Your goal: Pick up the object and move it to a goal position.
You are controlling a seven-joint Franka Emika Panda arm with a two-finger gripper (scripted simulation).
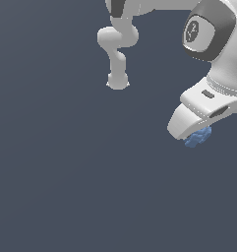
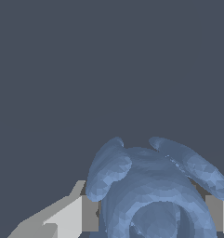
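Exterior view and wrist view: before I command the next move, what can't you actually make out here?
- Exterior view: the gripper body covers most of the light-blue object; the fingertips are hidden.
- Wrist view: the object is cut off by the frame edge; the fingers flank it, but contact at the pads is unclear.
- Neither view shows a goal marker.
- The plain grey ground shows no shadow, so the object's height is unclear.

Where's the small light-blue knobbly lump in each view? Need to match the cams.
Exterior view: the light-blue knobbly lump peeks out beneath the white gripper, right of the exterior view's centre, a little below mid-height.
Wrist view: the lump looms large and close, sitting between the two grey fingers.
Shared landmark: the gripper itself, seen as finger pads on both sides of the lump in the wrist view.
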